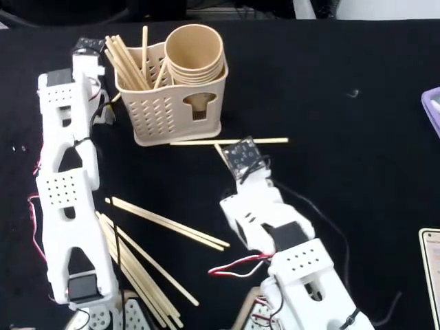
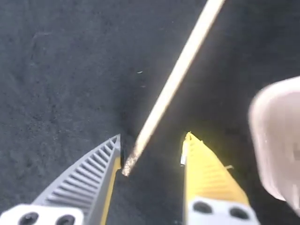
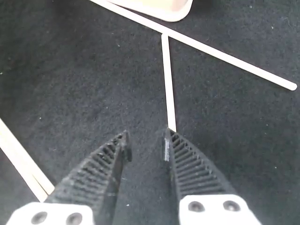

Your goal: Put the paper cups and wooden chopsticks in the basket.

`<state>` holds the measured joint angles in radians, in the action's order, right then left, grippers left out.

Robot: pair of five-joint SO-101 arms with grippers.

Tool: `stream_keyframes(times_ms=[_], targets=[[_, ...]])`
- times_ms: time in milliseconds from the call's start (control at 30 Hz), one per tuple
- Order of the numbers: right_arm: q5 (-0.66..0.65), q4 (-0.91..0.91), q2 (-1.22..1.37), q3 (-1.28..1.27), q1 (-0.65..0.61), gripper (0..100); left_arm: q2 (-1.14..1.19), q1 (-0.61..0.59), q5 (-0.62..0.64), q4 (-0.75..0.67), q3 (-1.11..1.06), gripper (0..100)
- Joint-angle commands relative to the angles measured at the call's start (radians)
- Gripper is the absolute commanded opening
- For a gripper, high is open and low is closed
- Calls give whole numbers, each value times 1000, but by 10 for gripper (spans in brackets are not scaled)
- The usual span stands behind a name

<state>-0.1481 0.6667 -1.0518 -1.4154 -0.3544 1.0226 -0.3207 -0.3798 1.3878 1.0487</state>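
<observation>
The tabletop (image 1: pixel 344 179) is covered with a black cloth. Behind its far edge the room is dark, with one light patch (image 1: pixel 385 8) at the corner.

The basket (image 1: pixel 161 110) stands at the far side. The stacked paper cups (image 1: pixel 196 51) are in it, and beside them several chopsticks (image 1: pixel 127 62) stand upright. The basket wall hides their lower ends, and I cannot count the cups.

More sticks lie loose. A long stick (image 1: pixel 230 141) lies just in front of the basket, and a pair (image 1: pixel 165 223) lies nearer the middle. A bundle (image 1: pixel 148 275) lies partly under the left arm (image 1: pixel 65 192).

The left pincer (image 2: pixel 152 140) is open. One stick (image 2: pixel 173 84) runs between its fingers, close to the grey one, but it is not clamped. A pale shape (image 2: pixel 276 140) beside it is too blurred to name.

The right pincer (image 3: pixel 145 140) is open a little and grips nothing. The end of a short stick (image 3: pixel 168 84) lies at the tip of one finger, and I cannot tell if it touches.

A purple thing (image 1: pixel 432 108) and a pale card (image 1: pixel 431 275) are cut off by the edge of the high view.
</observation>
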Motion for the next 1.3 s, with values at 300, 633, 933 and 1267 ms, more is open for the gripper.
stream_keyframes(times_ms=[300,633,933,1267], targets=[[9,-20,-19,5,12,116,20,-18,-14,-28,54,211],[8,-20,-22,5,12,116,28,-93,-14,-15,44,32],[8,-20,-22,5,12,116,17,-117,-15,278,54,30],[8,-20,-25,7,12,116,-80,-300,-161,374,-28,30]])
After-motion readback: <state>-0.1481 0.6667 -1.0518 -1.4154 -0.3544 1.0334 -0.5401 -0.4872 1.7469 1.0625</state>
